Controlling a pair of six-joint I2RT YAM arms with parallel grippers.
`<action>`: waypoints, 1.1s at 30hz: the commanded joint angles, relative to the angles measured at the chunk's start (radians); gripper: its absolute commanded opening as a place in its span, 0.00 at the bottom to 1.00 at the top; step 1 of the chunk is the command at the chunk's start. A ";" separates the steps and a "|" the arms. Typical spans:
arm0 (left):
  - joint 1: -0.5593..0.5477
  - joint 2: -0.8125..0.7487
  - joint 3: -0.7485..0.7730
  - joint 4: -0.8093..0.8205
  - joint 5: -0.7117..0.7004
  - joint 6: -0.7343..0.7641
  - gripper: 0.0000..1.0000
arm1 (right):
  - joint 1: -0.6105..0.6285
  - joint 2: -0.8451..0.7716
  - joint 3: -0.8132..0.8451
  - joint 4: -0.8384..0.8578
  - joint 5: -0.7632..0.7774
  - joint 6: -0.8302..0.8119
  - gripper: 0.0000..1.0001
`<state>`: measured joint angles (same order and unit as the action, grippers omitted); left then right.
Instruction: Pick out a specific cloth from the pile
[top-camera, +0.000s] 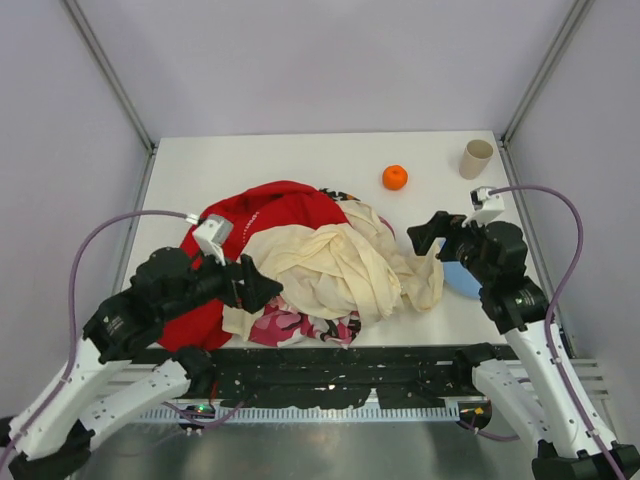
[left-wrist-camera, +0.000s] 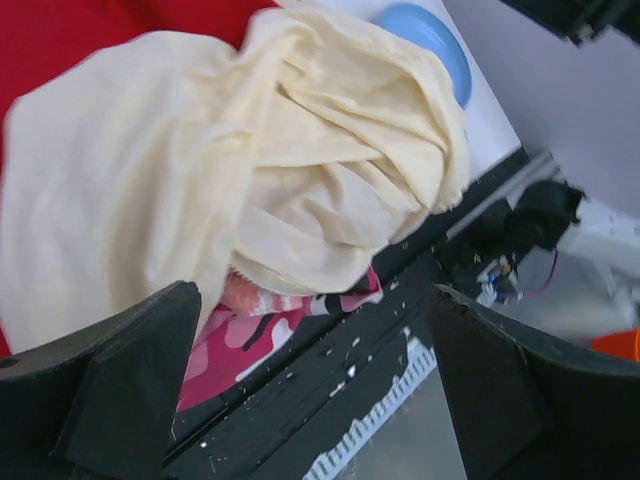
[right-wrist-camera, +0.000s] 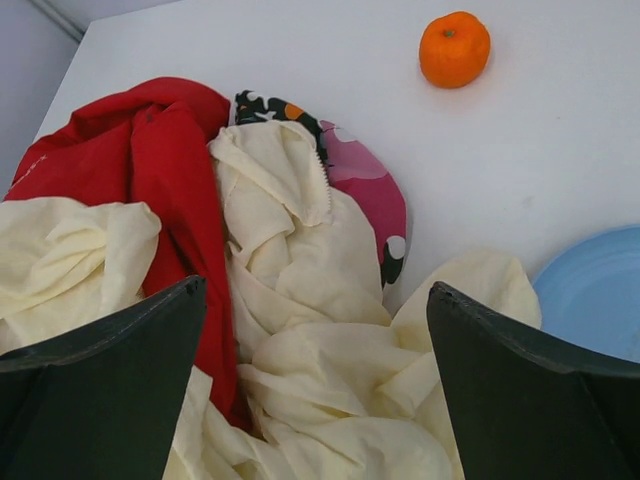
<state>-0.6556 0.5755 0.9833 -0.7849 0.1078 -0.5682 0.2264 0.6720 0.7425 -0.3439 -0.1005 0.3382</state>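
Note:
The pile lies at the table's near middle: a red jacket, a crumpled cream-yellow cloth on top, and pink-white camouflage fabric at the near edge. An orange-black-white camouflage scrap peeks out at the far side. The cloth, plain cream-yellow, is visible in every view. My left gripper hangs open at the pile's near left; in its wrist view nothing is between the fingers. My right gripper stands open at the pile's right, over cream-yellow folds, holding nothing.
An orange sits behind the pile. A cardboard cup stands at the far right corner. A blue plate lies under my right arm, partly covered by the cream-yellow cloth. A black rail runs along the table's near edge.

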 joint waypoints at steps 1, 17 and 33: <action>-0.342 0.119 0.095 0.141 -0.182 0.229 1.00 | -0.001 -0.043 0.031 -0.078 -0.116 -0.004 0.95; -0.765 0.938 0.243 0.159 -0.498 0.637 1.00 | -0.001 -0.198 -0.032 -0.250 -0.044 0.030 0.95; -0.645 1.262 0.169 0.182 -0.249 0.462 1.00 | -0.001 -0.216 -0.080 -0.287 -0.047 -0.013 0.95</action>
<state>-1.3323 1.7023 1.1442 -0.5678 -0.2913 -0.0227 0.2268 0.4580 0.6724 -0.6422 -0.1509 0.3420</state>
